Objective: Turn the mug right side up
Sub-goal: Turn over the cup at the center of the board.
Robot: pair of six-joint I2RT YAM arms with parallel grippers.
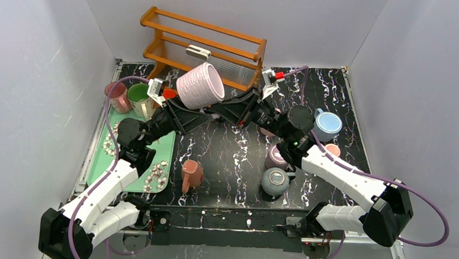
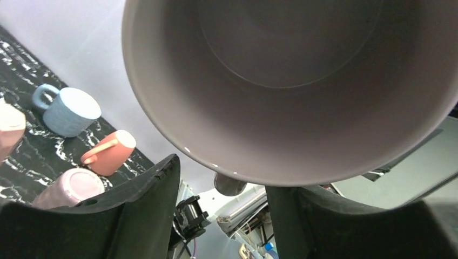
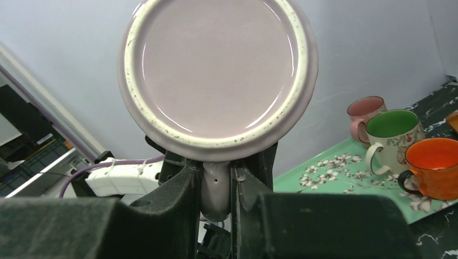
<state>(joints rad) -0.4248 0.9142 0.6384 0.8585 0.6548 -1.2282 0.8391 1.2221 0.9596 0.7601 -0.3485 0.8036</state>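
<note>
The large pale pink ribbed mug (image 1: 200, 85) hangs in the air on its side, in front of the wooden rack. My right gripper (image 1: 221, 109) is shut on its handle (image 3: 217, 197), and the right wrist view faces the mug's flat base (image 3: 216, 70). My left gripper (image 1: 183, 112) is open, its fingers spread wide just under the mug's rim. The left wrist view looks straight into the mug's mouth (image 2: 291, 81), with the handle (image 2: 229, 186) showing below the rim between the fingers (image 2: 151, 210).
A wooden rack (image 1: 202, 45) stands at the back. A green tray (image 1: 103, 164) on the left holds a pink (image 1: 117, 96), a green (image 1: 139, 95) and an orange mug (image 1: 168, 94). A terracotta mug (image 1: 191, 175), grey mug (image 1: 275, 180), mauve mug (image 1: 276, 157) and blue mug (image 1: 327, 124) stand on the table.
</note>
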